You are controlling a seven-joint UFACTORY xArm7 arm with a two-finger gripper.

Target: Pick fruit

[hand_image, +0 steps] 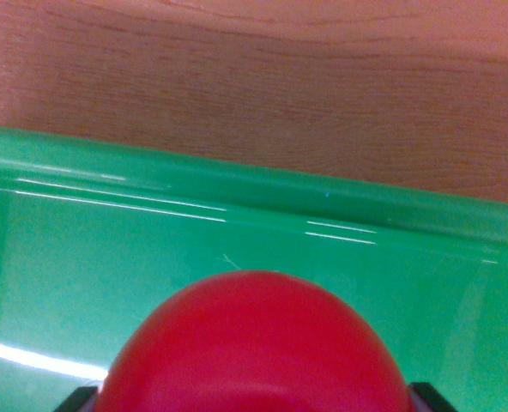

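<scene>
at the very bottom of the wrist view we see only two dark finger corners of the gripper (252,403), one at the lower left and one at the lower right. between them sits a smooth, round red fruit (252,343), blurred because it is so close to the lens; we cannot name its kind. the dark corners sit right against its two flanks, so the jaws appear closed around the fruit, though the contact points themselves are cut off by the picture's lower edge.

behind the fruit lies a glossy green plastic bin (82,257). its floor fills the middle of the view and carries pale streaks of reflected light, with one bright patch at the lower left. the fruit sits in front of this green surface; we cannot tell whether it rests on the bin's bottom or hangs above it. nothing else shows inside the bin from here.

the bin's rounded rim (237,176) runs across the picture, sloping down toward the wrist view's right. beyond it a wooden tabletop (263,77) with reddish-brown grain spans the top.
</scene>
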